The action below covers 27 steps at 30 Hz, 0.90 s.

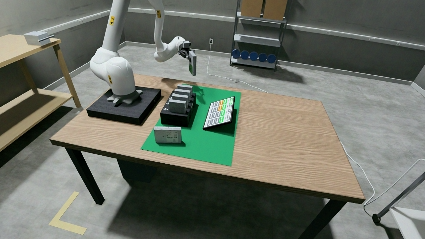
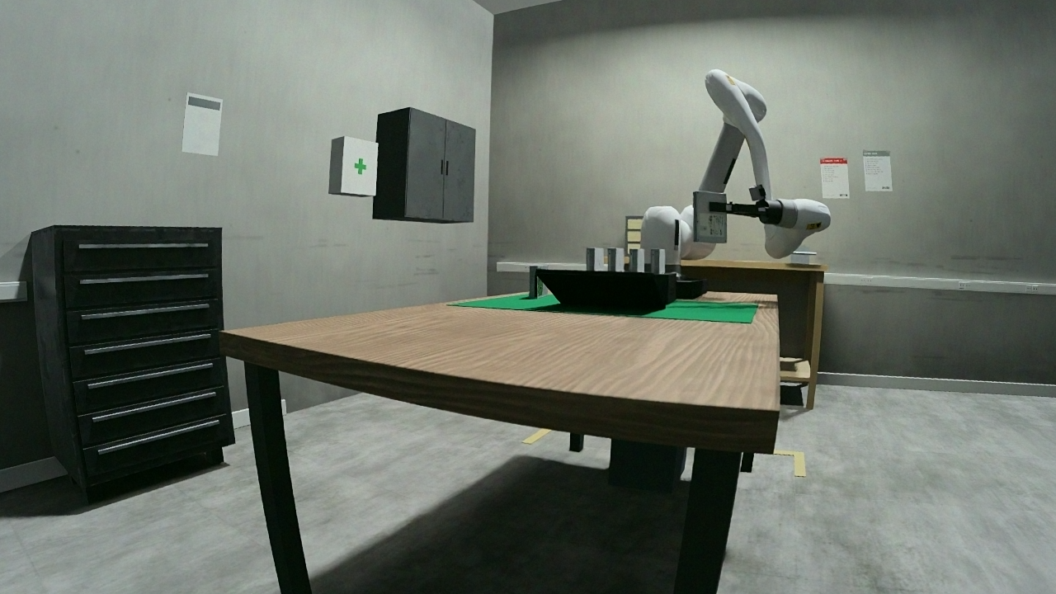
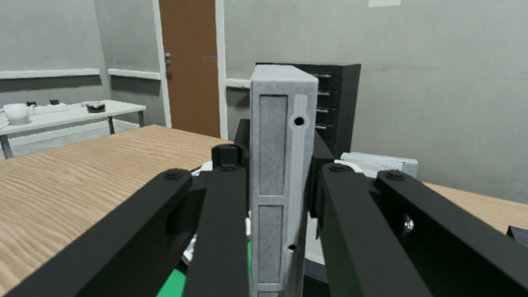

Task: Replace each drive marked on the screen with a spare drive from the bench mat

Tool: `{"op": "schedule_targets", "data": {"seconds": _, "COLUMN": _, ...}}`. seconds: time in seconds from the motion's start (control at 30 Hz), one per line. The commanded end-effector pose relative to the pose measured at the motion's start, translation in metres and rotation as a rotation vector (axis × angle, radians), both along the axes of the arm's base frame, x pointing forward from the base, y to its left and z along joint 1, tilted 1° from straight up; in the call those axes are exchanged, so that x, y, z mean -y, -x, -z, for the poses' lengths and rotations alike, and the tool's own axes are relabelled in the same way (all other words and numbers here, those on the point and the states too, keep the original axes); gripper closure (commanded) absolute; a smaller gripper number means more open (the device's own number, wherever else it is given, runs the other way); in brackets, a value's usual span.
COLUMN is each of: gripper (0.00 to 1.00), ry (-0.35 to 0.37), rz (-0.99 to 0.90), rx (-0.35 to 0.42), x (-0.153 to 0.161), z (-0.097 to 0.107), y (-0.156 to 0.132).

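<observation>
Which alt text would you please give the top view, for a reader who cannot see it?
A white robot arm's gripper holds a grey drive upright in the air. Below, four drives stand in a black dock beside a tilted screen on a green mat; another drive stands on the mat near the dock.
</observation>
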<state>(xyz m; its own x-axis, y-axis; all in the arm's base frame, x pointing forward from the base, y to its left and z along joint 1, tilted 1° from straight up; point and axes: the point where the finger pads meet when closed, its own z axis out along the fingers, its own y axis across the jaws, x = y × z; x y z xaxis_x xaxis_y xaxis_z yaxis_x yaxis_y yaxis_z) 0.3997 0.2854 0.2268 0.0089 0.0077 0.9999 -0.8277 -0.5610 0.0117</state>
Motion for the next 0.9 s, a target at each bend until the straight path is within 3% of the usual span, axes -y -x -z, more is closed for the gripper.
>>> {"op": "schedule_targets", "data": {"seconds": 0.0, "gripper": 0.9, "ry": -0.001, "rz": 0.0, "rx": 0.0, "x": -0.0012, "z": -0.0004, "y": 0.0001}}
{"op": "schedule_targets", "data": {"seconds": 0.87, "gripper": 0.9, "ry": -0.001, "rz": 0.0, "rx": 0.0, "x": -0.0106, "z": -0.0004, "y": 0.0013}}
